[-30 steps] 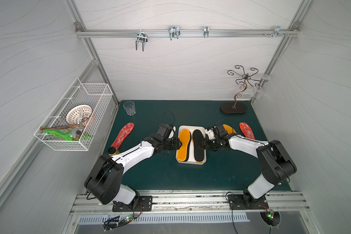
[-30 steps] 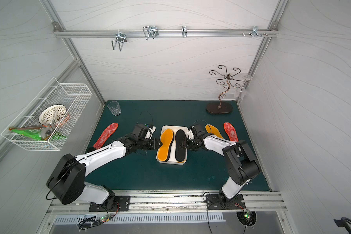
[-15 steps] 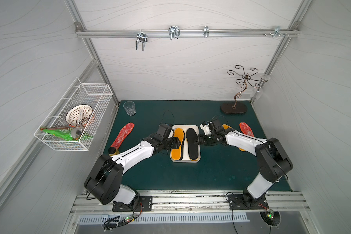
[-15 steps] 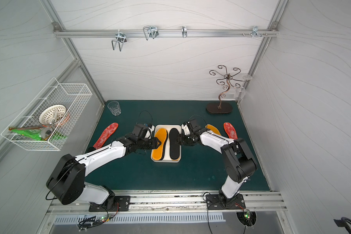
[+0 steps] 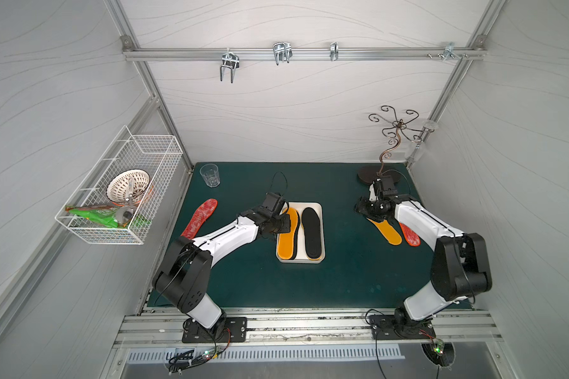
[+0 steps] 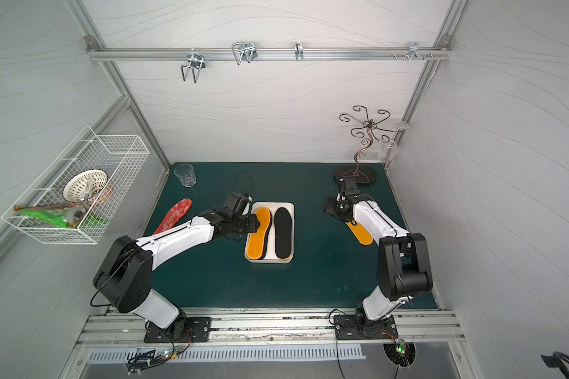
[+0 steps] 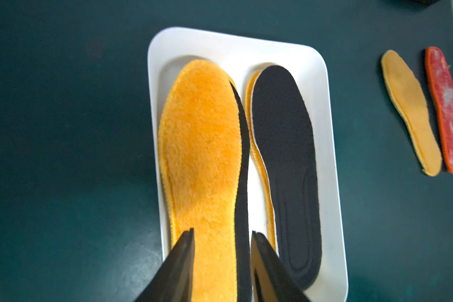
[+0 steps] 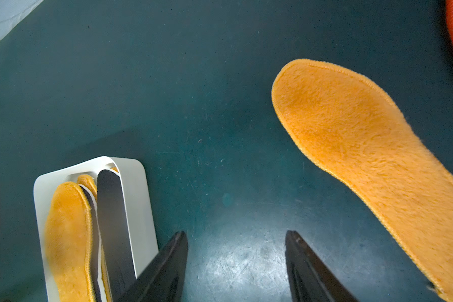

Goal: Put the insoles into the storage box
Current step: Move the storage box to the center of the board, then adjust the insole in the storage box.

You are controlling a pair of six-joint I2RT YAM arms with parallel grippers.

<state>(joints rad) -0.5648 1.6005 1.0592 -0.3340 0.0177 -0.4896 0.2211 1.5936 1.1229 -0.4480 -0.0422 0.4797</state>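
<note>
The white storage box (image 5: 322, 229) (image 6: 270, 205) sits mid-mat. In it, an orange insole (image 7: 202, 146) lies on a black one (image 7: 243, 183), beside a black insole (image 7: 283, 157) that lies on another orange one (image 7: 259, 167). My left gripper (image 7: 222, 232) (image 5: 284, 224) hovers open over the orange insole's middle, jaws partly apart. On the mat to the right lie an orange insole (image 5: 386, 231) (image 8: 364, 157) and a red insole (image 5: 409, 234). Another red insole (image 5: 201, 216) lies far left. My right gripper (image 8: 236, 232) (image 5: 363, 210) is open over bare mat beside the loose orange insole.
A clear glass (image 5: 210, 175) stands at the back left of the mat. A metal jewellery stand (image 5: 380, 174) stands at the back right, just behind my right wrist. A white wire basket (image 5: 122, 187) with kitchen items hangs on the left wall.
The right gripper left the box's right side and swung right to the loose orange insole. The box slid slightly left. The left gripper stayed at the box, jaws a little narrower.
</note>
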